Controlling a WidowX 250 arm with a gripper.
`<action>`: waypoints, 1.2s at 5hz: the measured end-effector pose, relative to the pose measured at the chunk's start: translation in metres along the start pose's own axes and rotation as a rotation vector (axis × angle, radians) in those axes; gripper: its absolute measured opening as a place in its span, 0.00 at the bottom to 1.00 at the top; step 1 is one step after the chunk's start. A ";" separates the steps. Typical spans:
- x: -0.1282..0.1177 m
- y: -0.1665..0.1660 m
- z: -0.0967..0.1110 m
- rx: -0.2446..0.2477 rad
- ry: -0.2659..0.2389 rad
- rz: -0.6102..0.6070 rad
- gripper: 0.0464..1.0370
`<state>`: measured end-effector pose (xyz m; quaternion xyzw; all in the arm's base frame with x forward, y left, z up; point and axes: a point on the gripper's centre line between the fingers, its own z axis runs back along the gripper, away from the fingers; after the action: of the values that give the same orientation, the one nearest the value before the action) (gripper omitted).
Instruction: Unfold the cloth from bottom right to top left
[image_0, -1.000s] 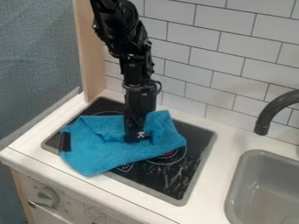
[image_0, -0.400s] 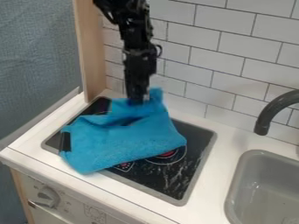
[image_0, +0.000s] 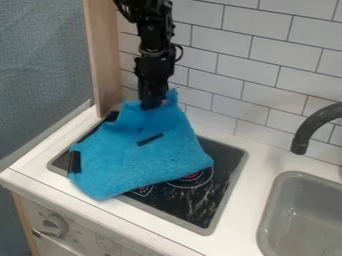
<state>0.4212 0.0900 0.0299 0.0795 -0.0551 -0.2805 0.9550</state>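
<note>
Cloth of fuzzy, bright blue fabric (image_0: 137, 167) lies over most of the left part of the flat black cooktop (image_0: 194, 207), which is set into the white counter (image_0: 257, 167). At its left end, the cloth bears a short dark strip (image_0: 75, 162), near the cooktop's left corner. Its lowest corner spills over the cooktop's front edge onto the counter, near the counter's own front edge. A second, thin dark strip (image_0: 150, 139) slants across its middle.

Farther back, the cloth rises into a raised fold below the black two-finger gripper (image_0: 155, 104), which hangs over the cooktop's back edge, near the wall. The bulk of the cloth spreads out below and in front of the gripper. The gripper is clenched on the fold, its fingers drawn close together around the blue fabric.

To the right, the cloth's right corner partly covers a round red-centred burner (image_0: 194, 176), inside the cooktop's right edge. Beyond stand the curved dark grey faucet (image_0: 310, 127) and the grey sink (image_0: 267, 220).
</note>
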 end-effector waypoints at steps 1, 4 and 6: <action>-0.006 0.009 -0.018 0.038 0.017 0.042 0.02; 0.009 0.040 -0.052 0.122 0.001 0.075 0.04; 0.012 0.044 -0.053 0.115 0.011 0.096 0.48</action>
<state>0.4621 0.1268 -0.0134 0.1330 -0.0695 -0.2303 0.9615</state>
